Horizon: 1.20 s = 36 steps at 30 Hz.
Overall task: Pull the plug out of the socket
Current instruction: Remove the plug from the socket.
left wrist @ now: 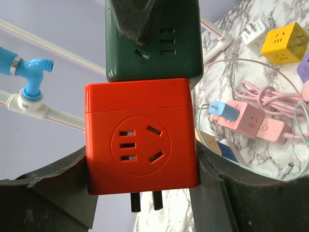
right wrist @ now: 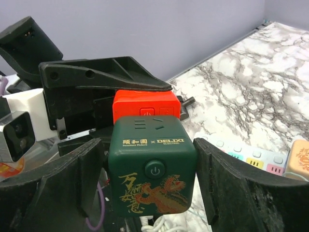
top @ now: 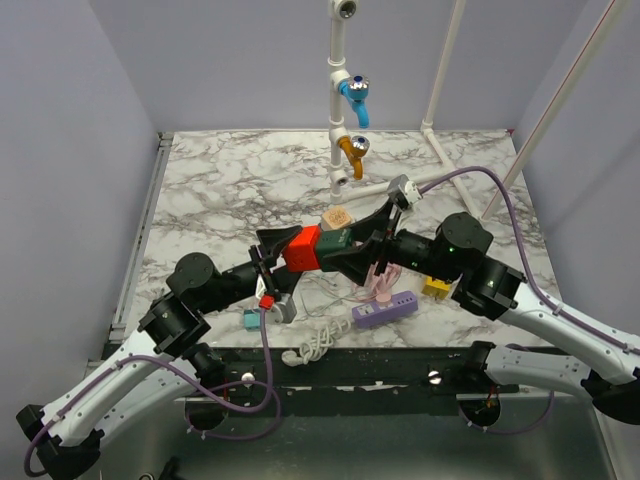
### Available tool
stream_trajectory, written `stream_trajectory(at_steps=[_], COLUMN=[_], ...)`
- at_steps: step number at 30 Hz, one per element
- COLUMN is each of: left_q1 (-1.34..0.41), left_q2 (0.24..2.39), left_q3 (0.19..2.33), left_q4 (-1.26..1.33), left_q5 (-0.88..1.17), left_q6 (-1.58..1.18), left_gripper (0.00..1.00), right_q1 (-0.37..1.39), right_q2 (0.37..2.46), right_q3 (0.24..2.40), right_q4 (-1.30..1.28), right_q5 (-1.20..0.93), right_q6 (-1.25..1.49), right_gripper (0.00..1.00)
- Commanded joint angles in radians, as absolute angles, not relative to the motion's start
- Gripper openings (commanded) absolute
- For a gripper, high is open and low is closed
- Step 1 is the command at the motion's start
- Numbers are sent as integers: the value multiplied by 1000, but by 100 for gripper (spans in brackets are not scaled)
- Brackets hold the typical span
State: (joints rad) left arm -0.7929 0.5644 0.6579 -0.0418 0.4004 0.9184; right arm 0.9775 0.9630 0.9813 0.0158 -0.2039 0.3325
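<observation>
**Top external camera:** mounted high behind the arm bases. It looked down and forward over the whole marble table [top: 220, 180] to the rear wall, at a distance.

**Left wrist camera:** sighted along the left gripper [left wrist: 142, 164] at very close range. It faced the red cube [left wrist: 141, 137], with the green cube [left wrist: 153, 43] beyond.

**Right wrist camera:** sighted along the right gripper [right wrist: 152, 179], equally close and facing the opposite way, green cube nearest.

**Overlap:** all three views shared the two cubes. The top and left wrist views also shared the blue tap [top: 355, 95].
</observation>
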Motion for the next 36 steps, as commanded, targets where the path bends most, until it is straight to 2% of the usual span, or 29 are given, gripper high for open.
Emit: stream_trajectory(at_steps=[1,4,7,9,13,15,17,18,19,36], left_q1=[-790,-791,-791,-791,-791,-790,-791,-788,-785,-642], left_q2=[555,557,560,561,573,575,575,576,575,568], left_q3=[657,654,652,652,658,659,660,661,663,592], left_q4=[57,67,76,82,94,95,89,78,66,-36], left_q5=[397,391,388,388,377,381,381,382,385,424], left_q6=[969,972,973,974,975,984,994,999,1008,1013], left_gripper=[0,0,0,0,0,0,0,0,0,0], right_q1=[979,979,979,979,979,978,978,976,975,960], right_q2=[974,982,988,985,984,984,977,972,964,813], right_q3=[978,974,975,975,982,979,974,971,967,944], right_q4=[29,29,38,47,37,31,28,26,21,-138], right_q5=[-230,-224,-217,-217,-219,-218,-205,-190,-176,-90], right_q6=[361,360,366,365,363,363,360,360,358,326], right_gripper=[83,84,70,64,59,47,22,5,1,1])
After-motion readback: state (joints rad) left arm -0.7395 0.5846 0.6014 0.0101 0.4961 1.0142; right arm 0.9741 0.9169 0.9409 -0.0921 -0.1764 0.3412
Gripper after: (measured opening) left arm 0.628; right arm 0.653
